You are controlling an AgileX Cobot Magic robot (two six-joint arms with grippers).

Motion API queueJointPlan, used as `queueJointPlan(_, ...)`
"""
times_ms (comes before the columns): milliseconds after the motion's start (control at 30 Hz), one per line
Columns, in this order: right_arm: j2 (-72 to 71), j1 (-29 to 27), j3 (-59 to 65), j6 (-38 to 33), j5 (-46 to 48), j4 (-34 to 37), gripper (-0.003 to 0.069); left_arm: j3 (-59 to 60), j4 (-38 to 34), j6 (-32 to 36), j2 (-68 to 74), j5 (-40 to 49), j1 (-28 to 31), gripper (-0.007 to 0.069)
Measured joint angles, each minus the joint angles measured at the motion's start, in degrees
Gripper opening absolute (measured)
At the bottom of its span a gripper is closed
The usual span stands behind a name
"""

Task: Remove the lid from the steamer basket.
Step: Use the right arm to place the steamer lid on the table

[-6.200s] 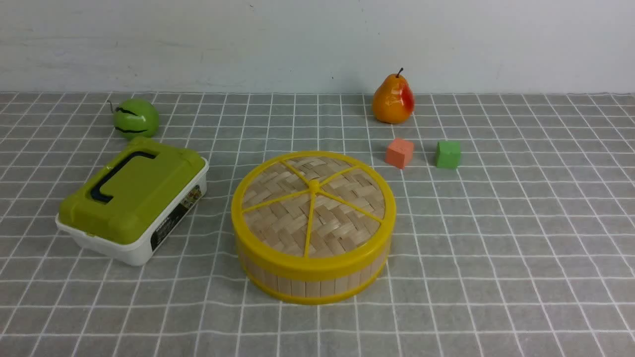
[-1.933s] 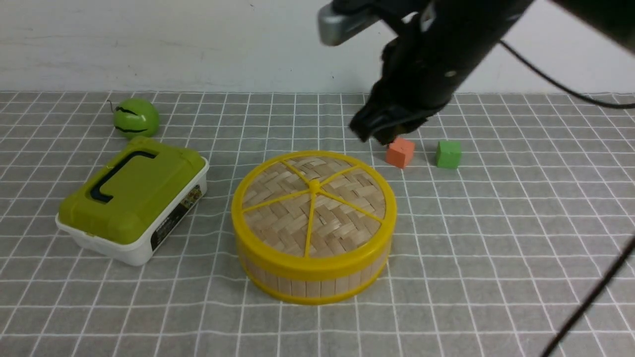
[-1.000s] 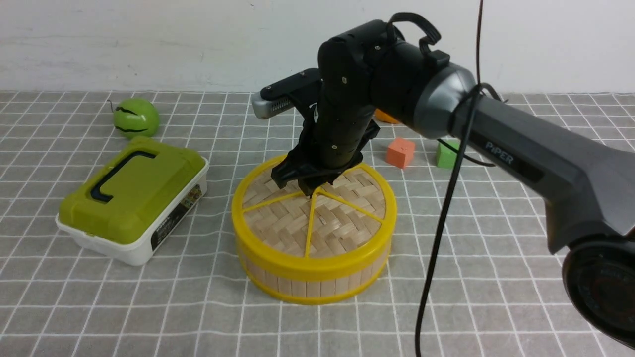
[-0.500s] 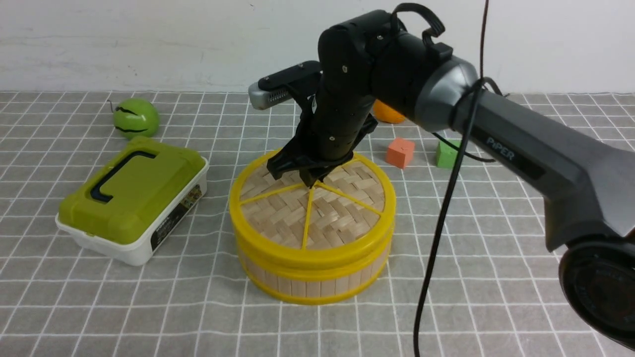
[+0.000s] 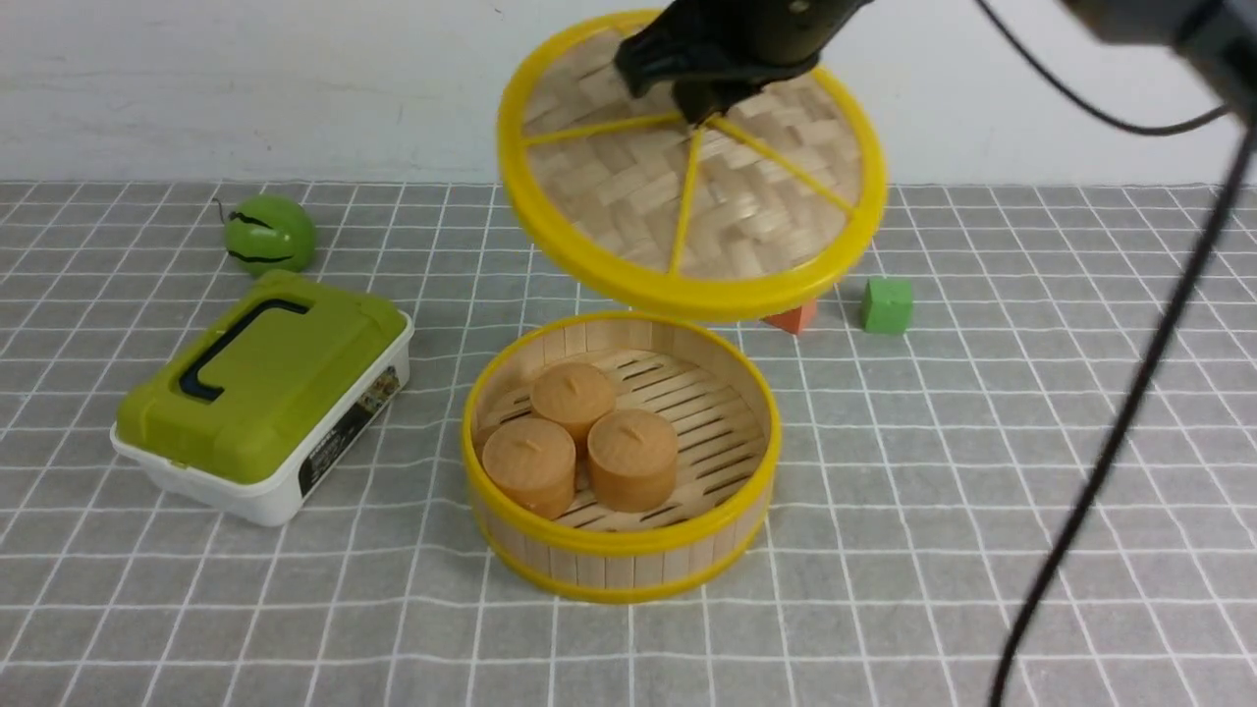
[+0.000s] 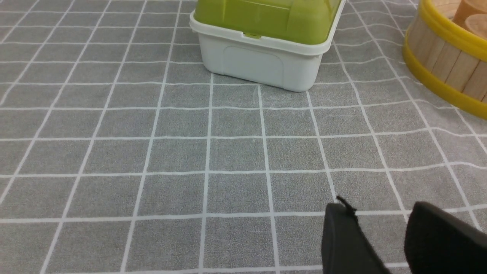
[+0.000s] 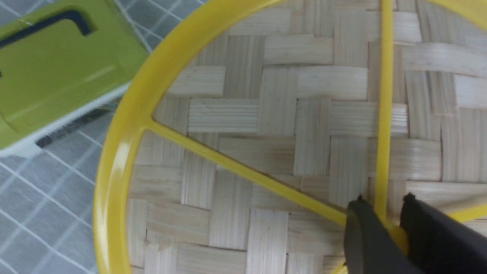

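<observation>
My right gripper (image 5: 699,110) is shut on the centre knob of the lid (image 5: 687,196), a woven bamboo disc with a yellow rim and spokes. It holds the lid tilted, high above the steamer basket (image 5: 628,535) and a little behind it. In the right wrist view the lid (image 7: 266,121) fills the frame and the gripper (image 7: 384,199) pinches the yellow knob. The basket stands open on the cloth with three tan round buns (image 5: 628,457) inside. Its wall (image 6: 441,64) shows in the left wrist view. My left gripper (image 6: 380,213) hangs low over bare cloth, its jaws apart, holding nothing.
A white box with a green lid (image 5: 260,388) stands left of the basket and shows in the left wrist view (image 6: 262,42). A green round fruit (image 5: 268,233) lies far left. A green cube (image 5: 887,305) and an orange cube (image 5: 793,318) sit behind the basket.
My right gripper has risen with the lid, from just above the basket's rim to high above it. The basket is open and the buns inside show.
</observation>
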Motion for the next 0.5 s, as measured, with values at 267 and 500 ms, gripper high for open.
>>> queueJointPlan(267,-17.79,-11.45,34.86,-1.51,-2.86,-1.27,0.0082,0.00,0.00,0.00,0.00,0.00,0.00,0.0239)
queueJointPlan(500,-20.11,-18.63,55.30,-1.51,-20.48,-0.62,0.0082,0.00,0.00,0.00,0.00,0.00,0.00,0.0239)
